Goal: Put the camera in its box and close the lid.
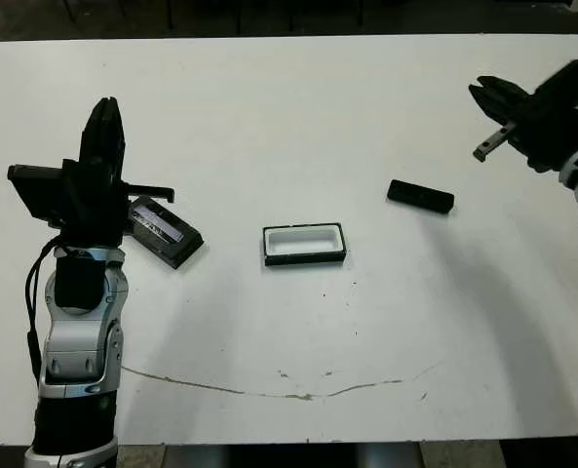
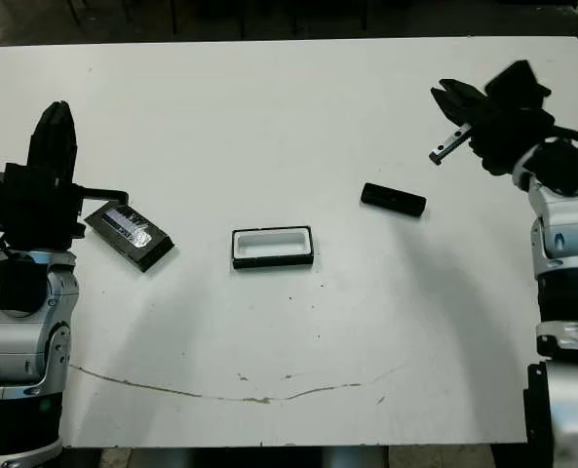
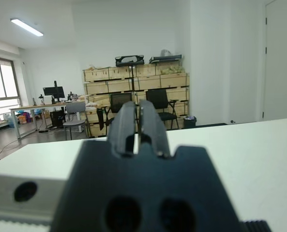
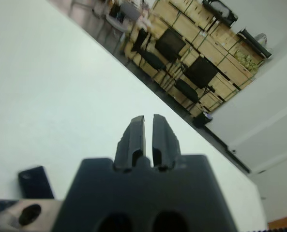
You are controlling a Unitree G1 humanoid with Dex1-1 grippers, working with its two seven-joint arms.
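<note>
The box [image 1: 304, 244], a shallow black tray with white lining, lies empty at the table's middle. The camera [image 1: 420, 196], a slim black bar, lies to its right; one end of it shows in the right wrist view [image 4: 35, 182]. The lid [image 1: 167, 231], a black slab with a glossy strip, rests left of the box. My left gripper [image 1: 103, 105] is raised just left of the lid, shut and holding nothing, fingers together [image 3: 138, 104]. My right gripper [image 1: 481, 90] hovers above and to the right of the camera, also shut and empty [image 4: 148, 117].
The white table [image 1: 289, 127] carries only these three things. A thin brown line [image 1: 269, 392] runs along its front part. Beyond the far edge stand office chairs [image 3: 161, 101] and stacked cardboard boxes [image 3: 133, 77].
</note>
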